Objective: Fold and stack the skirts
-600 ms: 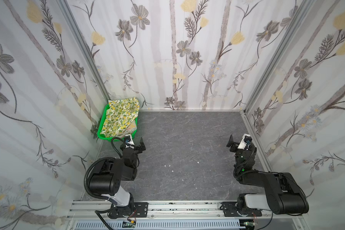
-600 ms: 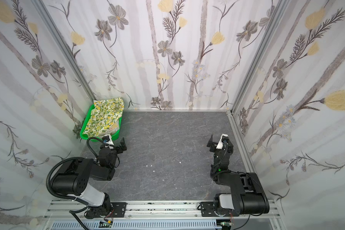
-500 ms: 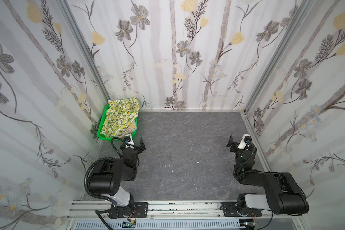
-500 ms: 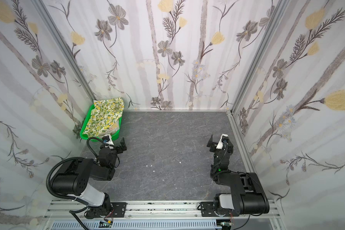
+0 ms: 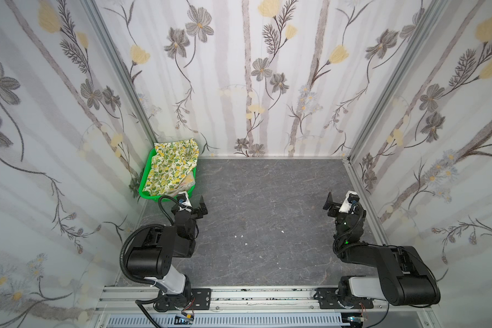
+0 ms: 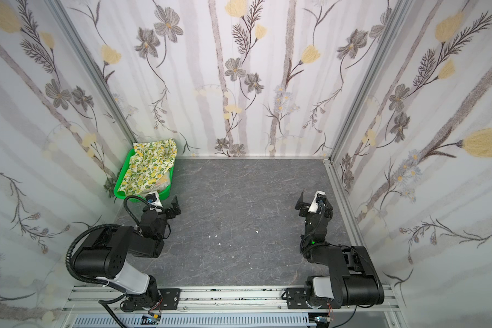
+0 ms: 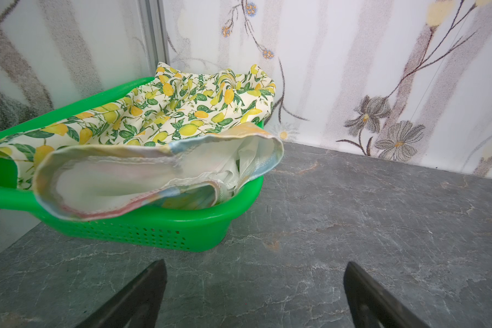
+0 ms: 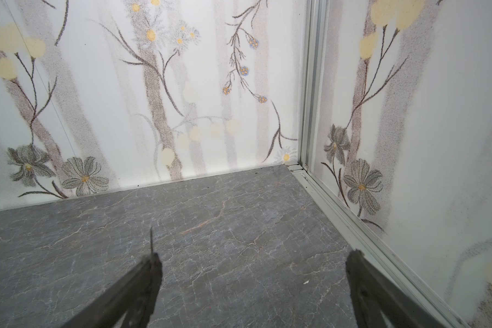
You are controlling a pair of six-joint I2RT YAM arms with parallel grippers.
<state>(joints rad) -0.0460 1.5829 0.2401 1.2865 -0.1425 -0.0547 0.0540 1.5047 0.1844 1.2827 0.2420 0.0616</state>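
Lying heaped in the far-left basket [image 7: 154, 230], lemon skirt [image 5: 174, 167] mostly covering pastel skirt [image 7: 154, 176], with left gripper [image 7: 254, 272] near it, right gripper [image 8: 253, 264] well apart, both spread wide, empty.

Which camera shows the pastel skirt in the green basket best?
The left wrist view: the pastel skirt lies in the green basket, hem open, partly under the lemon skirt. Both top views show only a small patch. The right wrist view shows none of it.
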